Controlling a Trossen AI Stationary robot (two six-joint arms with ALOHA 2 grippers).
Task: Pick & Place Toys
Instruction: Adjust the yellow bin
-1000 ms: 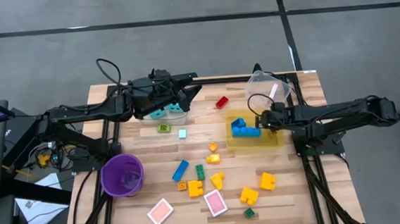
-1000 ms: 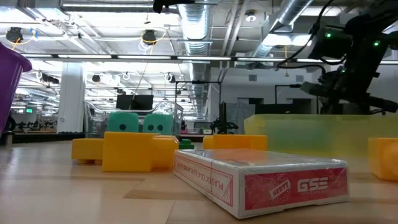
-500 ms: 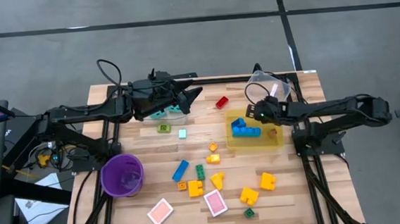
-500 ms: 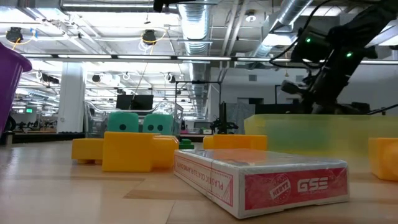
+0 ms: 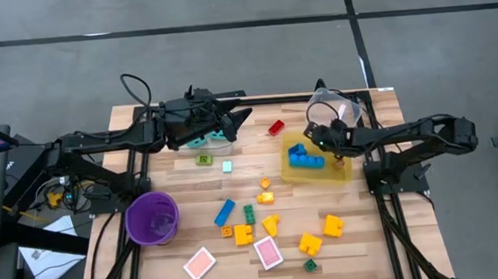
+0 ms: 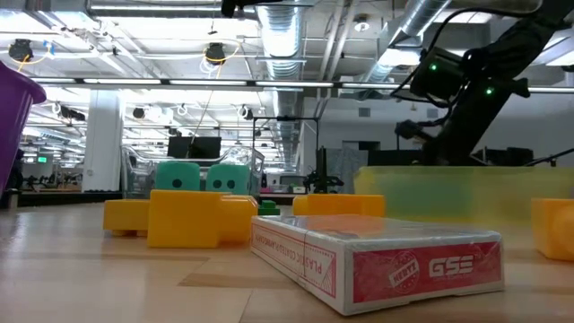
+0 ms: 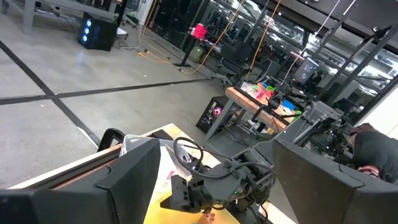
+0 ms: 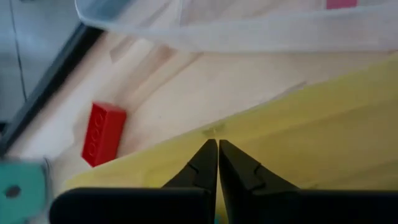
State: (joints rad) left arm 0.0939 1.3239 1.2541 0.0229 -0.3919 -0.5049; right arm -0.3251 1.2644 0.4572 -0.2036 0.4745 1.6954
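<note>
Toys lie scattered on the wooden table: yellow bricks (image 5: 309, 243), a blue brick (image 5: 224, 212), a red brick (image 5: 275, 127), pink cards (image 5: 267, 252) and two cyan dice (image 5: 207, 141). More blue bricks (image 5: 304, 158) lie in the yellow bin (image 5: 339, 174). My right gripper (image 5: 314, 138) is shut with nothing between its fingers. It slants down over the middle of the bin's far edge, its tips (image 8: 217, 157) just above the rim. My left gripper (image 5: 237, 117) hangs open and level above the dice, holding nothing.
A purple cup (image 5: 153, 218) stands at the near left. A clear plastic container (image 5: 333, 109) sits at the far edge behind the bin. Green bricks (image 5: 249, 214) and small orange pieces (image 5: 264, 196) lie among the toys. A boxed card deck (image 6: 377, 260) lies by the near edge.
My right gripper has moved over the yellow bin toward the table's left and slightly toward the far edge. It has stayed at about the same height and rolled its wrist. The blue bricks in the bin have stayed where they were.
</note>
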